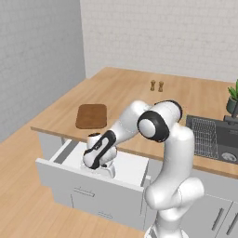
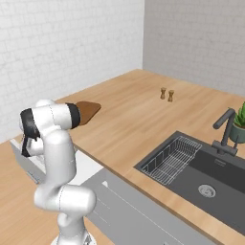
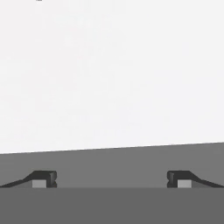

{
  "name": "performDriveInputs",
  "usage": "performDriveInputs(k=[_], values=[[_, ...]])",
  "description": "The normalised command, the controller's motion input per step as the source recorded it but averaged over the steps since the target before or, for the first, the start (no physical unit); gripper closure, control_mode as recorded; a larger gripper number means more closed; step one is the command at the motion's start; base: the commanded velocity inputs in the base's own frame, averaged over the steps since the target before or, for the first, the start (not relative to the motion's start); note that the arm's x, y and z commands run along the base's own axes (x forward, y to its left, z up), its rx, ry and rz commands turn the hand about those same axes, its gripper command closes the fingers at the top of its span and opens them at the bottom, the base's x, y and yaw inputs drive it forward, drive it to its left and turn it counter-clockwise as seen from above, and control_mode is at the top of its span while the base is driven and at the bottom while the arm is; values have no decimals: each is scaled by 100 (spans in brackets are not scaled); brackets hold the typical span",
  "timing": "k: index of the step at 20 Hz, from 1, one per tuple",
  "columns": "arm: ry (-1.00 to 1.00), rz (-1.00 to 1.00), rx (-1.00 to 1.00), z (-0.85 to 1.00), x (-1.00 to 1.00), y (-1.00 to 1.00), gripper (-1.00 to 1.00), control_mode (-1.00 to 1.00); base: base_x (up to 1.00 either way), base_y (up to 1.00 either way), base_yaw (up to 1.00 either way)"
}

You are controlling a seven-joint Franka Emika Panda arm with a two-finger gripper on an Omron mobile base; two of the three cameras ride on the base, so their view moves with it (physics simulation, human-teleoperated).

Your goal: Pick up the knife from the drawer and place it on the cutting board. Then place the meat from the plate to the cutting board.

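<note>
While the arm is reaching down into the pulled-out drawer, the tool is hanging with its two fingertips wide apart and nothing between them, presumably so it can straddle the knife, which I cannot make out here. Plain white drawer floor is lying ahead of the hand view, so the handle is probably sitting off to one side or under the hand. From the left base view the drawer's inside and grey-white front are showing, with the cutting board lying bare on the counter just behind, close enough for a short carry. From the right base view the arm is covering most of the drawer, but the sink is showing.
</note>
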Motion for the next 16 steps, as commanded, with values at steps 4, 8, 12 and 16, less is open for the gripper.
performDriveInputs(k=[4, 8, 12, 16], values=[[0, 0, 0, 0, -52, 91, -100, -100, 0, 0, 0], [0, 0, 0, 0, -71, 97, -100, -100, 0, 0, 0], [0, 0, 0, 0, -88, 100, -100, -100, 0, 0, 0], [0, 0, 0, 4, -95, 99, -100, -100, 0, 0, 0]])
